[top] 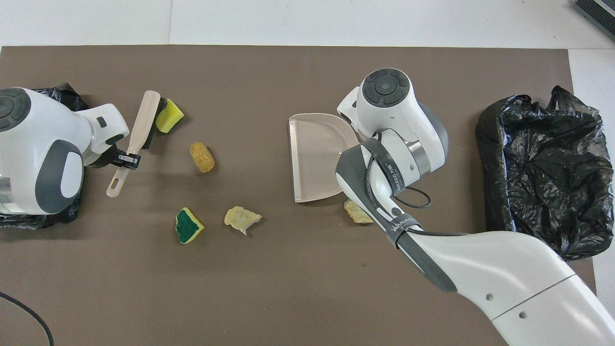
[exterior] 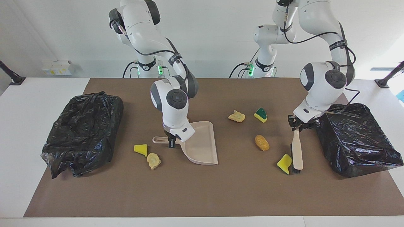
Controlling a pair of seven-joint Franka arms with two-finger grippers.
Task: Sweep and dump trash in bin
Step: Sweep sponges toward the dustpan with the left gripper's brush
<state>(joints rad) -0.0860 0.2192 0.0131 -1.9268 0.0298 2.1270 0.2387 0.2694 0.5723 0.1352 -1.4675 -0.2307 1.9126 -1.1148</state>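
A white table (exterior: 19, 132) carries a brown rectangular mat (exterior: 202, 195). Crumpled black plastic bin liners (exterior: 82, 132) (exterior: 356, 138) sit at frame left and right, with yellow sponge wedges (exterior: 140, 149) (exterior: 284, 163), a green-topped sponge (exterior: 261, 114), beige foam lumps (exterior: 153, 160) (exterior: 236, 116) and a brown oval nugget (exterior: 262, 142) scattered mid-frame.
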